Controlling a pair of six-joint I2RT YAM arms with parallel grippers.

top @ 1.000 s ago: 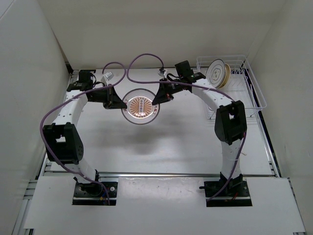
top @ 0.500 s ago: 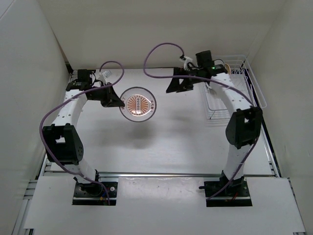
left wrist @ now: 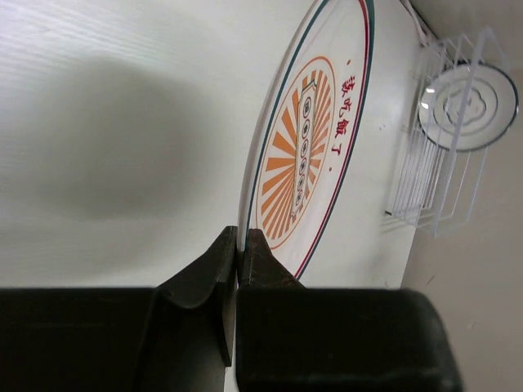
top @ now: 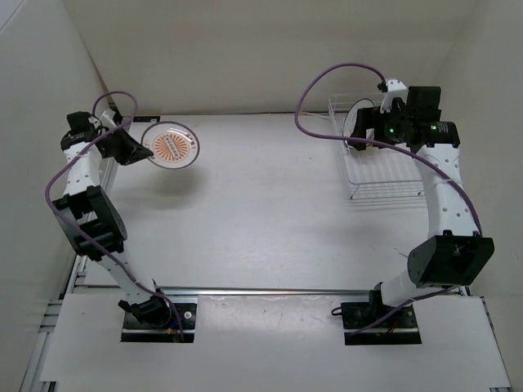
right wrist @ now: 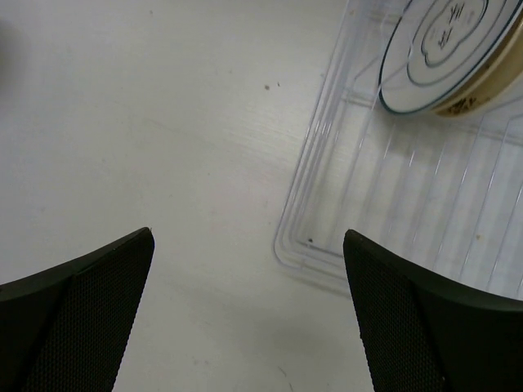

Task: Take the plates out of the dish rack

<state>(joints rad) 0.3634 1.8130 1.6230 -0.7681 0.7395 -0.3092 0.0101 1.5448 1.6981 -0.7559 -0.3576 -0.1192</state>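
a: where's the orange-rayed plate (top: 170, 144)?
b: pinched by its rim in the left tool (left wrist: 237, 238), tilted above the desk's (top: 270, 212) far left.
a: and the right tool (right wrist: 249, 237)?
b: spread wide, empty, over the dish rack's (right wrist: 327, 196) edge. grey plate (right wrist: 441, 49) and tan plate (right wrist: 494, 86) stand inside.

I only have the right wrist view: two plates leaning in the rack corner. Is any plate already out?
Observer: Yes. The top view shows the orange-patterned plate at the table's far left, away from the dish rack.
Operator: Loose or held?
Observer: Held. In the left wrist view the left claw is shut on its rim.
Operator: Set down yet?
Observer: Seemingly not. From above it hangs tilted, with its shadow cast apart on the table.
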